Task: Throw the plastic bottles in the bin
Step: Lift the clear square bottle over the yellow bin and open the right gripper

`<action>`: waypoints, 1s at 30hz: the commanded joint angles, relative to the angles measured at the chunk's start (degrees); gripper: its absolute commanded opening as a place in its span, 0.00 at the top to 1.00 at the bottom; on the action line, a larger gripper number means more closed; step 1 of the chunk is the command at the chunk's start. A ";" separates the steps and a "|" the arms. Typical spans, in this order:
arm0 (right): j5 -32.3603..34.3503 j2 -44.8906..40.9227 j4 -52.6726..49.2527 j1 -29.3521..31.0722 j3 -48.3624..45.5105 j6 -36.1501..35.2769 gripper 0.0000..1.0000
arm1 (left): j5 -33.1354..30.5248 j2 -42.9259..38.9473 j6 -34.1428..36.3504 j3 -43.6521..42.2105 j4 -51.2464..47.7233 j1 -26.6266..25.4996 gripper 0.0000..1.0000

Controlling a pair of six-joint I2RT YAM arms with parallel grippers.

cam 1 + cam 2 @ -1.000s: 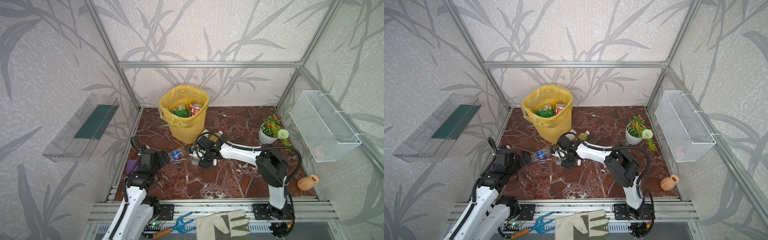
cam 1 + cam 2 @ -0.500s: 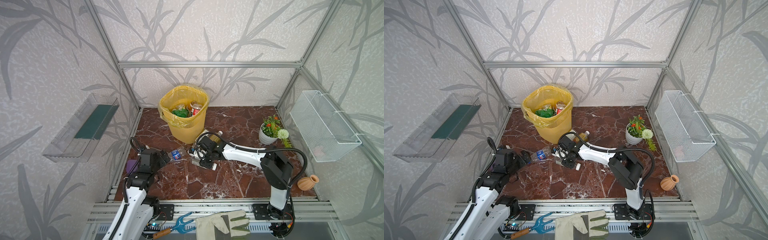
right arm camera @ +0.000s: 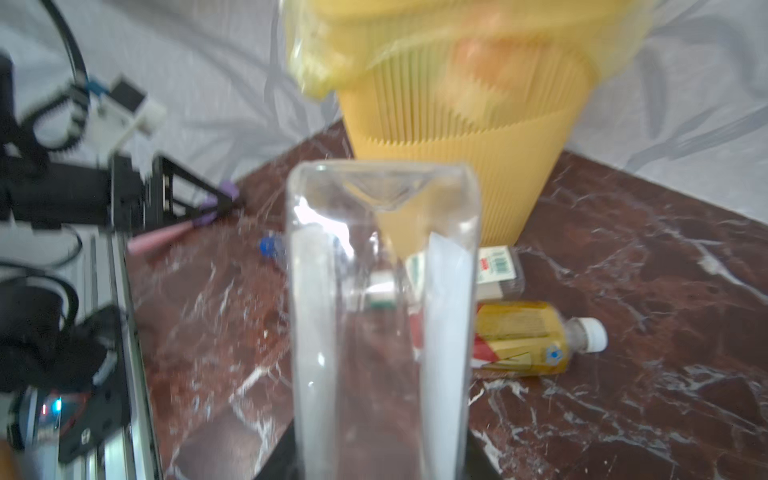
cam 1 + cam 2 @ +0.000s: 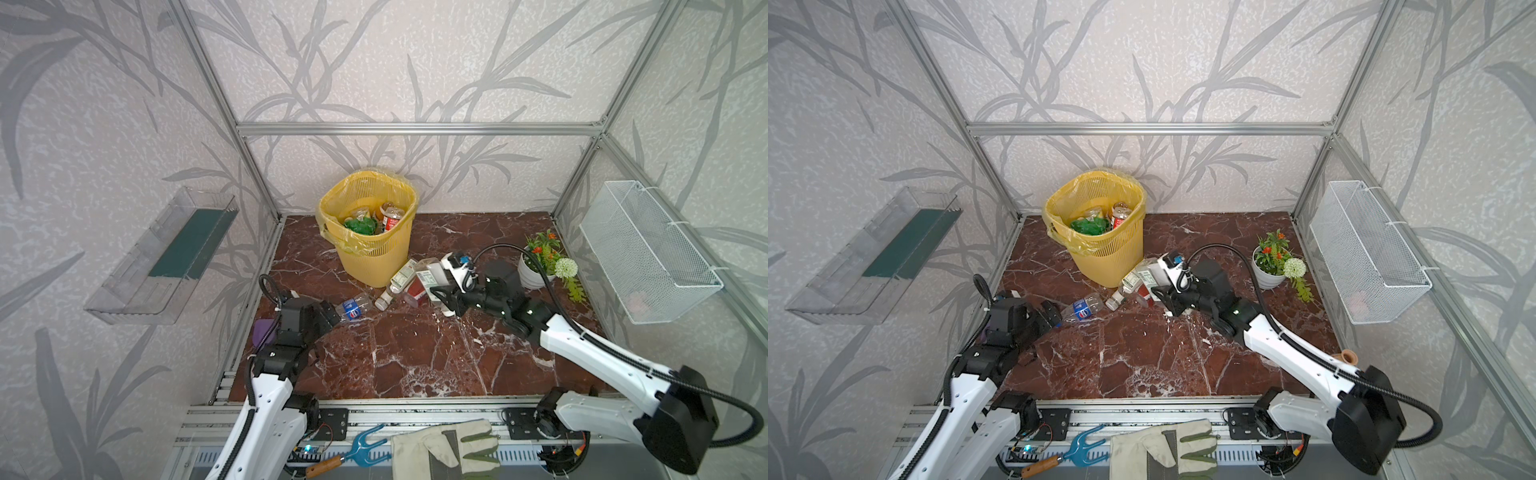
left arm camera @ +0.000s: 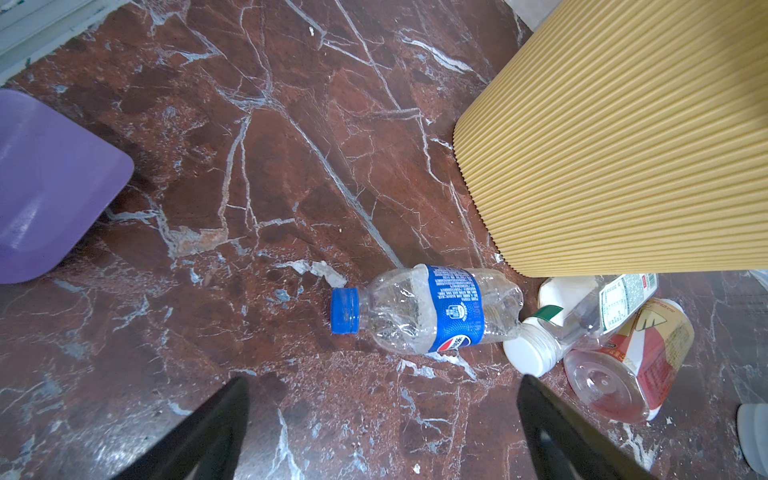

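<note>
My right gripper (image 4: pixel 439 291) (image 3: pixel 382 455) is shut on a clear square plastic bottle (image 3: pixel 382 299) (image 4: pixel 430 272) with a white label, held just right of the bin's foot. The yellow bin (image 4: pixel 374 253) (image 4: pixel 1106 259) stands at the back and holds a green bottle (image 4: pixel 359 225) and a red-labelled one (image 4: pixel 392 218). At its foot lie a clear white-capped bottle (image 4: pixel 397 283) (image 5: pixel 582 316) and a red-and-yellow labelled bottle (image 5: pixel 631 357) (image 3: pixel 523 336). A crushed blue-labelled bottle (image 5: pixel 428 309) (image 4: pixel 352 308) lies just ahead of my open left gripper (image 5: pixel 382 380) (image 4: pixel 328 314).
A potted plant (image 4: pixel 538 266) stands behind the right arm. A purple scoop (image 5: pixel 50 187) lies by the left wall. A white wire basket (image 4: pixel 648 257) and a clear tray (image 4: pixel 166 253) hang on the side walls. A glove (image 4: pixel 444 451) lies on the front rail.
My right gripper has shut on the clear square bottle and moved it to the right, still close to the pile. The left arm has stayed still.
</note>
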 commanded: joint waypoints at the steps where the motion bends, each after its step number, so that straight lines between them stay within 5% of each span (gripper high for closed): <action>1: -1.52 -3.45 11.52 -1.27 -1.15 8.52 0.67 | -0.49 -0.24 0.53 1.17 -0.41 0.39 0.01; 8: -4.06 4.42 15.75 -3.67 10.22 14.42 0.67 | 1.12 1.36 1.26 2.05 0.40 0.37 0.01; 15: -12.16 31.91 6.92 -3.26 49.07 24.53 0.65 | 2.01 4.43 3.78 4.88 -1.39 0.28 0.01; 18: -11.30 42.56 -4.51 -2.93 64.08 24.38 0.47 | 1.30 5.30 4.30 6.21 -2.45 0.33 0.01; 24: -8.20 44.68 -4.92 -5.43 67.43 28.06 0.15 | 2.22 4.97 4.77 6.54 -3.05 0.35 0.01; 30: -6.95 38.22 -3.66 -7.66 63.44 26.90 0.07 | 0.86 3.81 7.55 7.41 -5.21 0.20 0.01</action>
